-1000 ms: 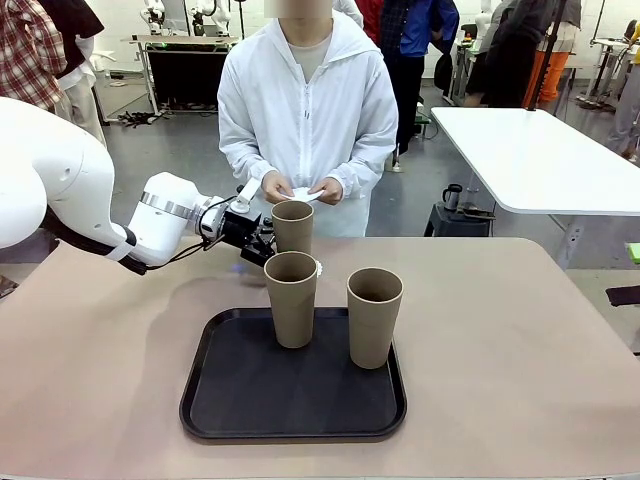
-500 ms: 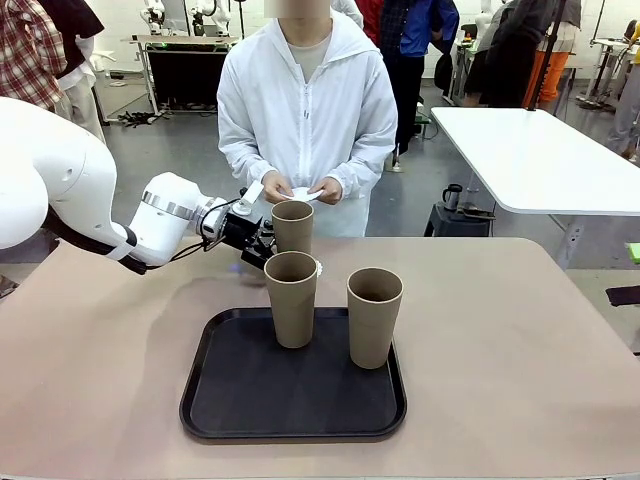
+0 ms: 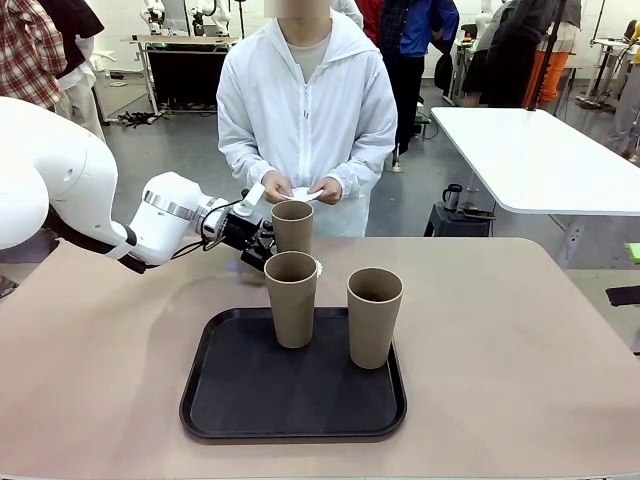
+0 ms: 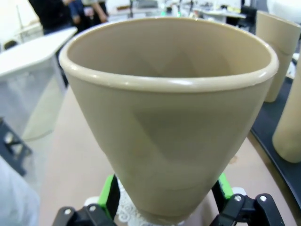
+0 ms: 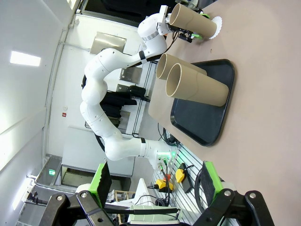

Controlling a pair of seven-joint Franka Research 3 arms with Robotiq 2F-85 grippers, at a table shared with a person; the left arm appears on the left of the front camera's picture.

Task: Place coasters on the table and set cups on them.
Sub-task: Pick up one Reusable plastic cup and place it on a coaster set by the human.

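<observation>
Behind the tray (image 3: 215,400), the left gripper (image 3: 260,243) straddled a cup (image 3: 292,225) to seat it on a coaster (image 5: 215,27); its pads were released. The right gripper (image 5: 155,175) stood spread and empty.

**Robotics lab, open floor**

The white robot arm (image 3: 60,190) carrying the left gripper (image 3: 262,243) marks this as a lab. Beyond the claw, behind a person (image 3: 307,110) in a white jacket, bare grey floor (image 3: 170,150) reaches an equipment bench (image 3: 185,65). Off to the claw's right stands a white table (image 3: 540,160), with more people (image 3: 420,30) behind.
</observation>
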